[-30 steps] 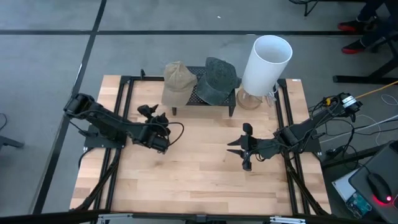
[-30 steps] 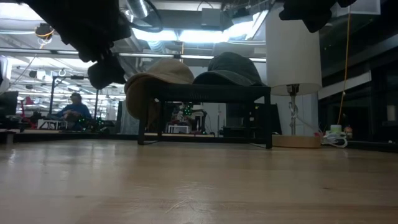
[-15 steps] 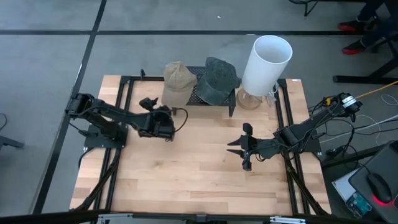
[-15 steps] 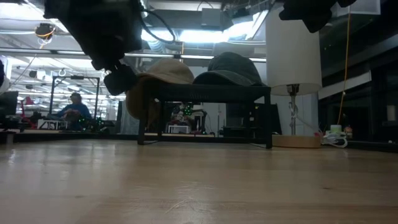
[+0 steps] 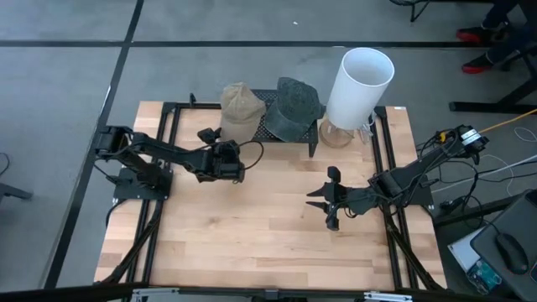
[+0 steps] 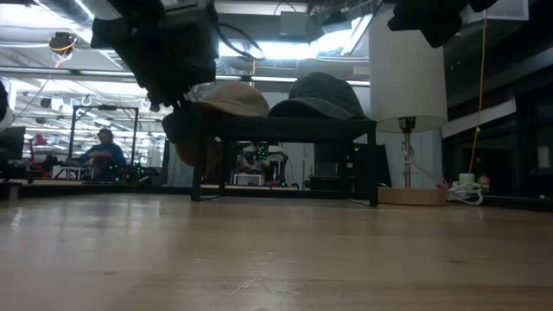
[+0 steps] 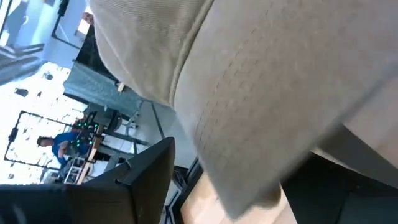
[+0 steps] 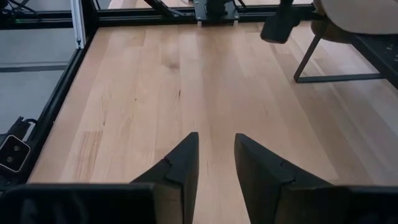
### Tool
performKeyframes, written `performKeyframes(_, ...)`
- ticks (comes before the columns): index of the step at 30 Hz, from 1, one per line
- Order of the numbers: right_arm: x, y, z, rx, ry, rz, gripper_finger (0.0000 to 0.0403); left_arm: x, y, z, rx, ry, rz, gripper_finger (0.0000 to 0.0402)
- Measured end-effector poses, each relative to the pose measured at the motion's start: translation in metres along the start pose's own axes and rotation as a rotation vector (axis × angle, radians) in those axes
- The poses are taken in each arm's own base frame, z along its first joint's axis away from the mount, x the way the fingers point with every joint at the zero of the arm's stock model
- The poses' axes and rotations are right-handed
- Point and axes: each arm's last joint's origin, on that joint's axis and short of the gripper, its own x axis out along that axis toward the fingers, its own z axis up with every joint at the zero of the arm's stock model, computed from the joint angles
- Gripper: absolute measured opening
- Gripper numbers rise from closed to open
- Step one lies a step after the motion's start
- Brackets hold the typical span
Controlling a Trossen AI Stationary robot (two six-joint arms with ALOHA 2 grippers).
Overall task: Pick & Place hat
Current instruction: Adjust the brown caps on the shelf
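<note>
While the tan hat point(image 5: 238, 106) sits on the left end of a black mesh rack point(image 5: 285, 132) at the back of the wooden surface point(image 5: 268, 218), the left hand point(image 5: 210, 139), fingers spread wide and empty, hangs just beside its drooping brim. The right hand point(image 5: 327, 197) (part-open, holding nothing) waits mid-surface, well apart. A grey hat point(image 5: 295, 107) shares the rack.
</note>
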Motion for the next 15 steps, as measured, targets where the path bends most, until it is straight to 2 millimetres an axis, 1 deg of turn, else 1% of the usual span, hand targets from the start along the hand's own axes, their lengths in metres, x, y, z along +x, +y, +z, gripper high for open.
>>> performKeyframes(3,0.0007,0.0003,-0.0008,-0.004,0.006,-0.001,0.0103,0.0062,-0.0009,-0.0002,0.002,0.018,0.015,0.0239)
performKeyframes(5,0.0009,0.0003,-0.0009,-0.004,0.006,-0.002,0.0103,0.0095,-0.002,-0.0003,0.002,0.026,0.025,0.0207)
performKeyframes(7,0.0011,0.0004,-0.001,-0.005,0.007,-0.002,0.0103,0.0114,-0.0027,-0.0001,-0.001,0.03,0.03,0.0166)
performKeyframes(12,0.0011,0.0005,-0.001,-0.005,0.007,-0.001,0.0103,0.0109,-0.0036,0.0042,-0.046,-0.004,0.068,0.0036)
performKeyframes(13,0.0011,0.0004,-0.001,-0.005,0.007,-0.002,0.0103,0.0101,-0.0035,0.005,-0.054,-0.012,0.075,0.0024)
performKeyframes(15,0.0012,0.0004,-0.001,-0.005,0.007,-0.002,0.0103,0.0089,-0.0024,0.0067,-0.073,-0.021,0.074,0.0023)
